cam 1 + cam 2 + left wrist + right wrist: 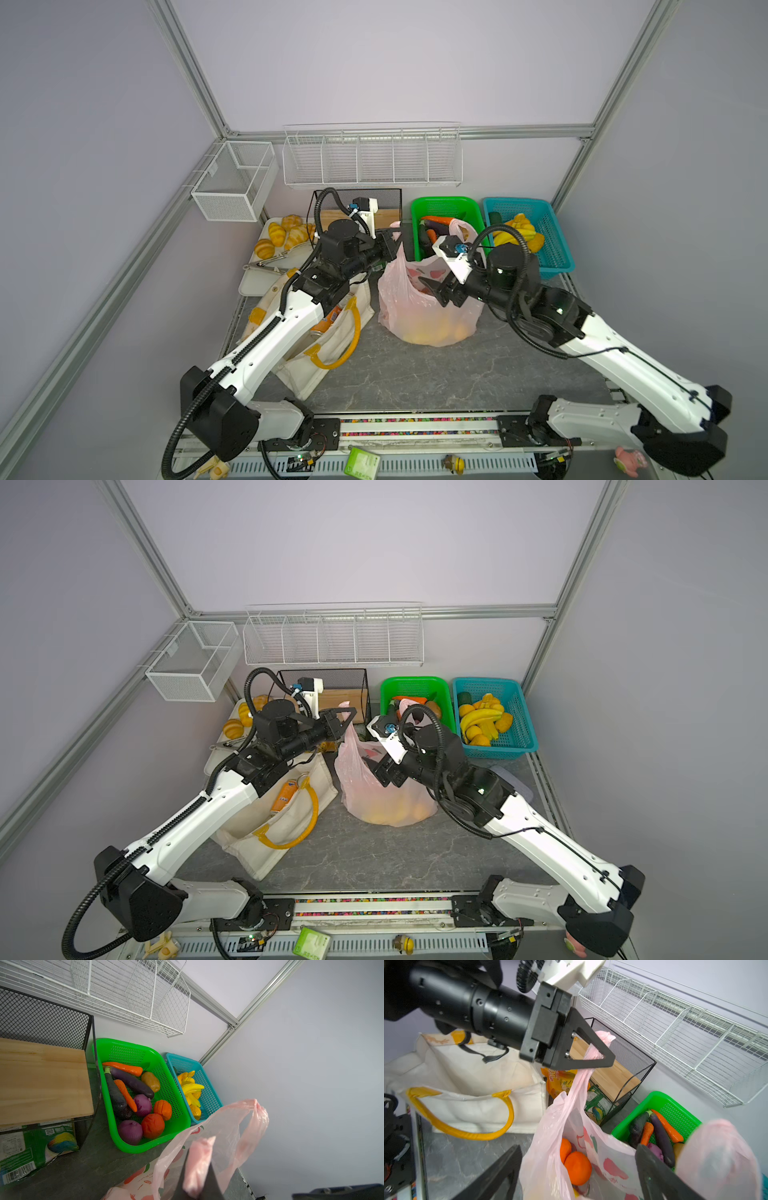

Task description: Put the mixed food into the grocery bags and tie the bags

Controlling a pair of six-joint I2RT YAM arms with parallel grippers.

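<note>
1. The canvas tote lies slumped on the surface just left of the pink bag, with an orange soda can in its mouth.
2. The left end effector is clamped tight on one handle of the pink bag, holding it up above the bag.
3. The pink bag stands on the surface with orange fruits pooled in its bottom. The film looks thin, slick and easy to tear, so the bunched handles are the safest hold.
4. The right end effector gapes wide and empty over the bag's mouth. The bag's free handle stands beside it and is probably its next hold.
</note>
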